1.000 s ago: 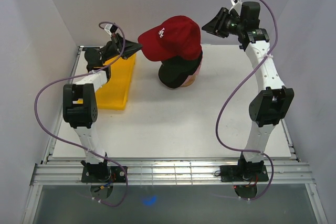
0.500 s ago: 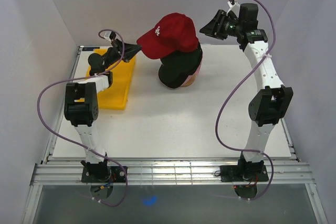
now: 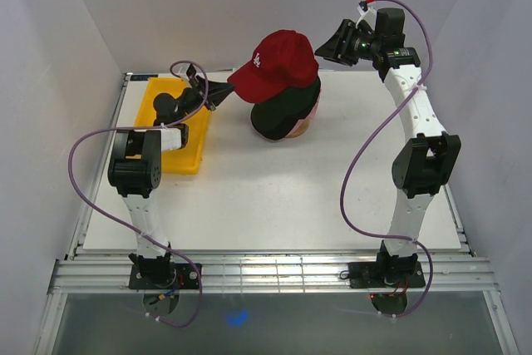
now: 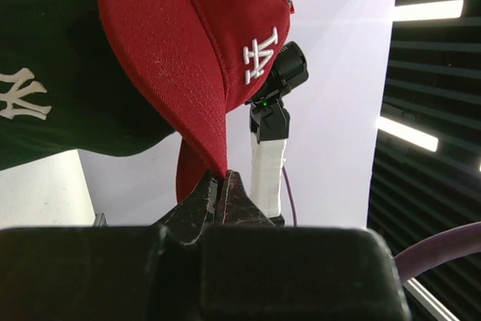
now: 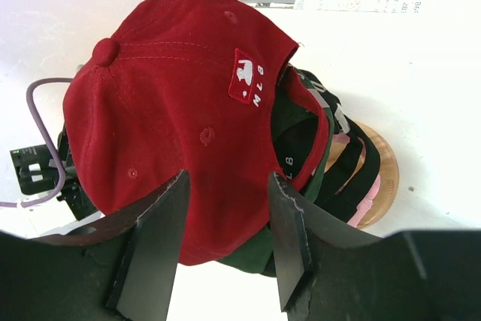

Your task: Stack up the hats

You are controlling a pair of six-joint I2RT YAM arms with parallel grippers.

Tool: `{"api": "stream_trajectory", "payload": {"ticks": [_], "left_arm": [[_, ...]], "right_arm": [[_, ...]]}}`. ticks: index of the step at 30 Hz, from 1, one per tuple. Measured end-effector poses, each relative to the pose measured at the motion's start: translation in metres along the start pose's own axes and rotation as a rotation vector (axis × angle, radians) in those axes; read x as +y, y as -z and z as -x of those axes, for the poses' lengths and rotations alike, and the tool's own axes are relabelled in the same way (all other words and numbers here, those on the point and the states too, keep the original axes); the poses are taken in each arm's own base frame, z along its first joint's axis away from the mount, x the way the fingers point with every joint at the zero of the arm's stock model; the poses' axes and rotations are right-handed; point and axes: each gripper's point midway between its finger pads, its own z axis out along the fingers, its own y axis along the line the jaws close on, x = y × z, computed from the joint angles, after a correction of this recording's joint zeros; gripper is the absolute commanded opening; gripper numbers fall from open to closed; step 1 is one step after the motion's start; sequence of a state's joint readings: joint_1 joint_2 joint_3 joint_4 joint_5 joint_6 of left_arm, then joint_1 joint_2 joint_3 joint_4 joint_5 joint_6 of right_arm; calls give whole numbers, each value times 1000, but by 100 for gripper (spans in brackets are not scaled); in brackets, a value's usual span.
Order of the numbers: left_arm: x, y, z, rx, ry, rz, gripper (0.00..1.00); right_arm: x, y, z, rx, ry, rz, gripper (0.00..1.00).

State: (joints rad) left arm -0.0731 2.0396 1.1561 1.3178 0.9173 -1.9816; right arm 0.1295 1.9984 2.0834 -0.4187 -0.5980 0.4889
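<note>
Left gripper (image 4: 222, 189) pinched shut on the brim tip of the red cap (image 3: 281, 60); right gripper (image 5: 223, 242) jaws parted, straddling the cap's rear edge, contact unclear. Versus a second ago, the cap has shifted slightly right, over the dark cap stack (image 3: 278, 114) on the wooden stand (image 5: 385, 174) by the table's far edge. Yellow tray (image 3: 193, 151) at the far-left corner, inside partly hidden by the left arm.
</note>
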Motion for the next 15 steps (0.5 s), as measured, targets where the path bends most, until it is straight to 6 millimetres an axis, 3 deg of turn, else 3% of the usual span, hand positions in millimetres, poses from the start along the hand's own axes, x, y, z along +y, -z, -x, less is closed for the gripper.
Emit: {"api": "stream_trajectory", "payload": {"ticks": [15], "left_arm": [[37,11,-25,-23,76,66,0]], "right_arm": [[0,0,0,1,2,-1,51]]}}
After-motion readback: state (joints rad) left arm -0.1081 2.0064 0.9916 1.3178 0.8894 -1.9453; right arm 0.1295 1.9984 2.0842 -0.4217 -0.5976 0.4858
